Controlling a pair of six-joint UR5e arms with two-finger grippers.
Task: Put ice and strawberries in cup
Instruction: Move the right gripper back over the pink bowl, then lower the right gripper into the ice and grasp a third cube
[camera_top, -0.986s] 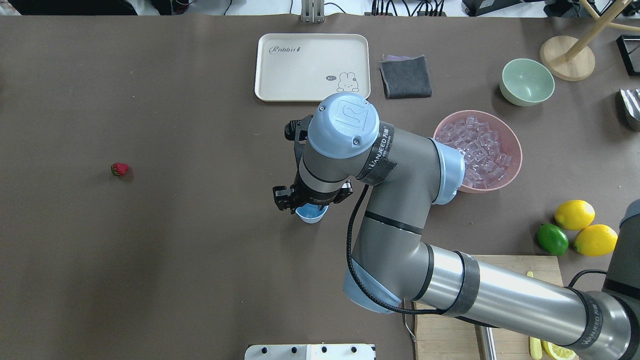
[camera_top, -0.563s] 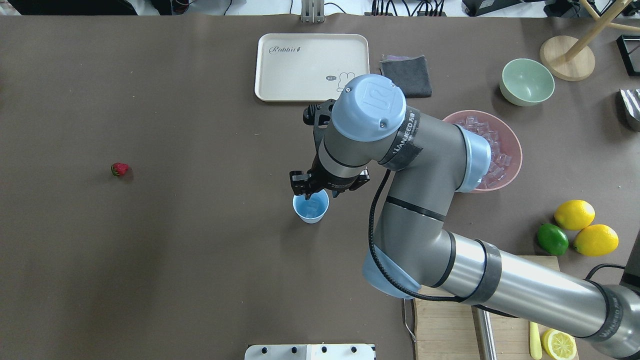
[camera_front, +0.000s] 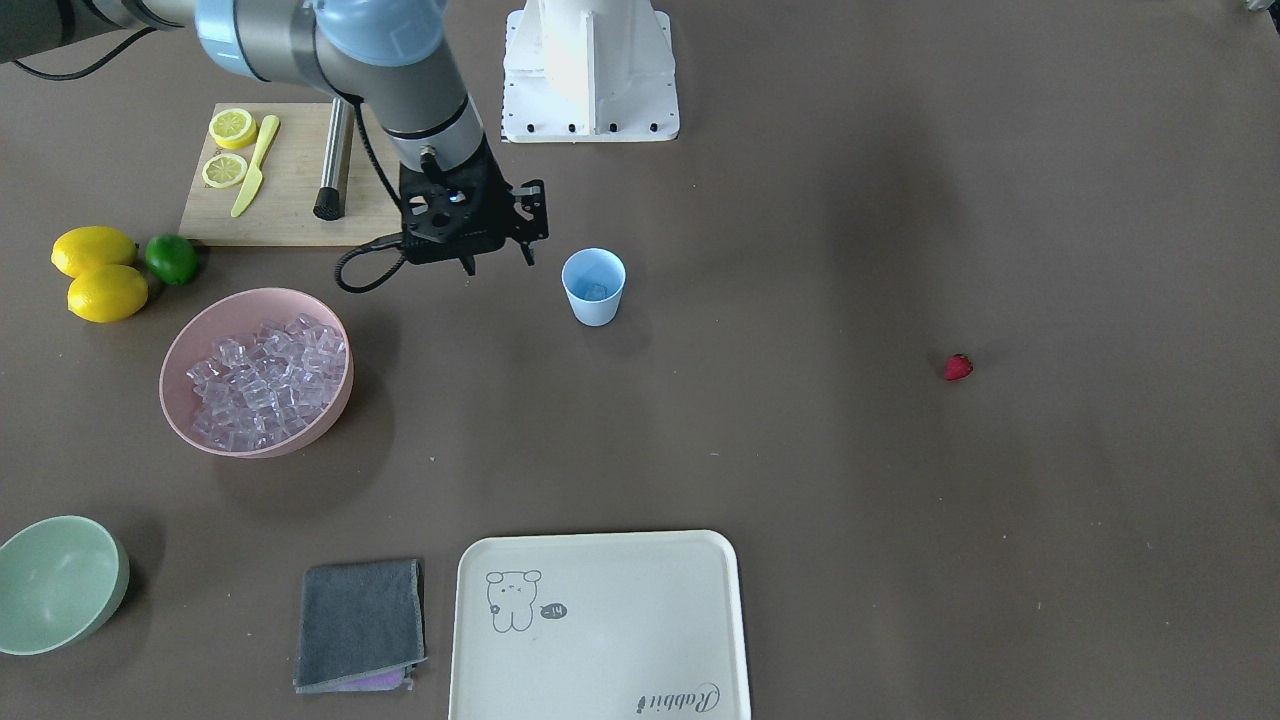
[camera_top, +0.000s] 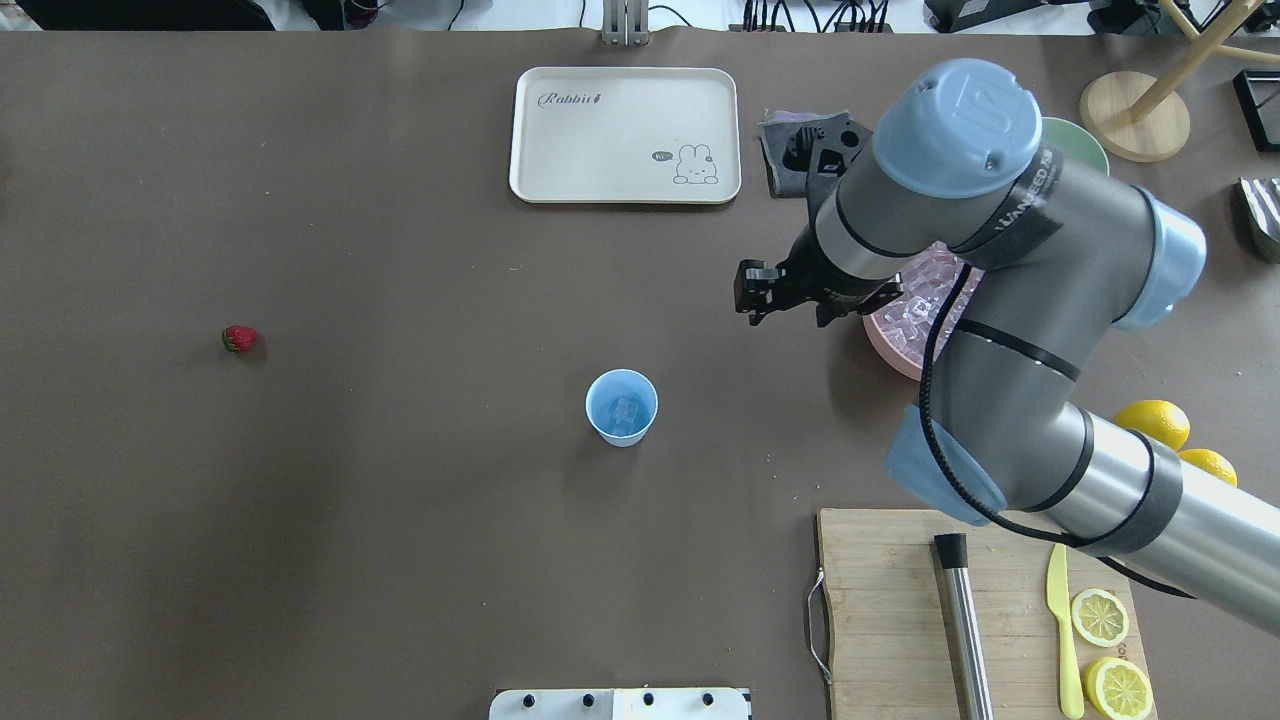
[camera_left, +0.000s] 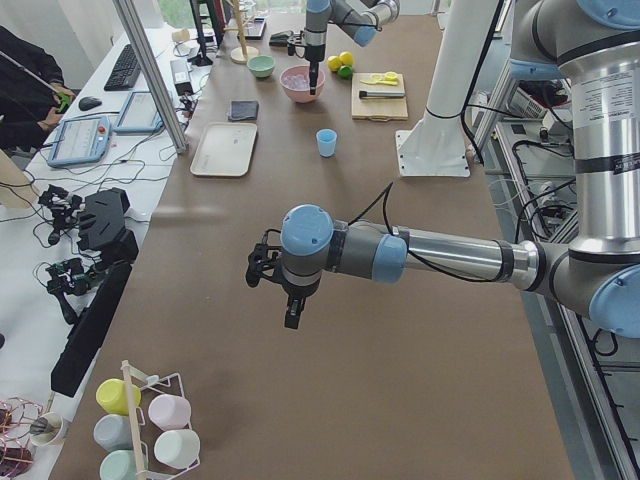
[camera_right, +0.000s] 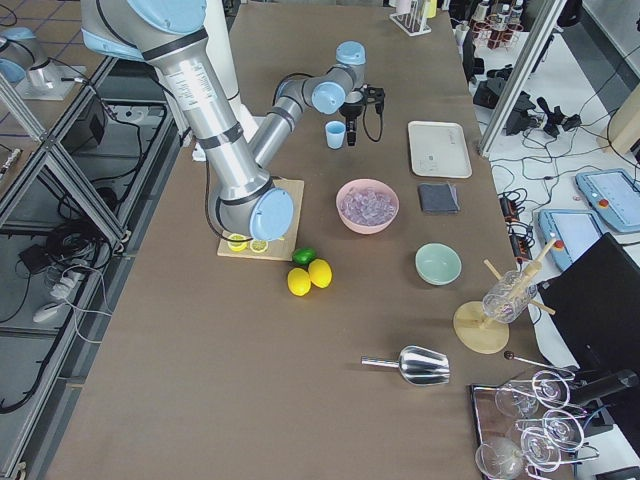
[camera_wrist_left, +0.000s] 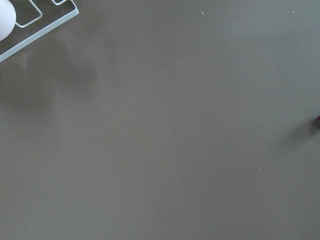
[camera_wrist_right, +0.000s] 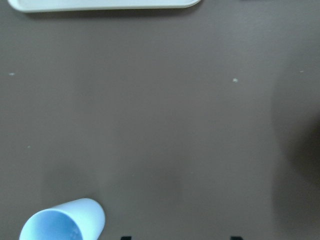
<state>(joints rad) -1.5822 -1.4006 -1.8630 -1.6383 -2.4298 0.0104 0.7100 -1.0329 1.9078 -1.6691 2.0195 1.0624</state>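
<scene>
**Q:** Where is the cup, and what does it hold?

**A:** The cup (camera_top: 621, 407) stands upright near the middle of the surface (camera_top: 400, 520). The overhead view shows one ice cube (camera_top: 625, 408) at its bottom. The right wrist view catches only part of the cup at its lower left edge, and the contents cannot be read there.

**Q:** And the strawberry?

**A:** The strawberry (camera_top: 239, 338) lies on the bare surface, well apart from the cup and on its left.

**Q:** Status of the right gripper?

**A:** The right gripper (camera_front: 499, 262) hangs above the surface on the cup's right, toward the pink bowl (camera_front: 262, 447). Its fingers (camera_front: 468, 264) are spread apart and hold nothing. In the overhead view the arm hides most of the bowl. The front-facing view shows the whole bowl, heaped with ice (camera_front: 262, 385).

**Q:** The left gripper?

**A:** The left gripper (camera_left: 290, 305) appears only in the left side view, far from the cup. Whether its fingers are open or closed cannot be told.
</scene>
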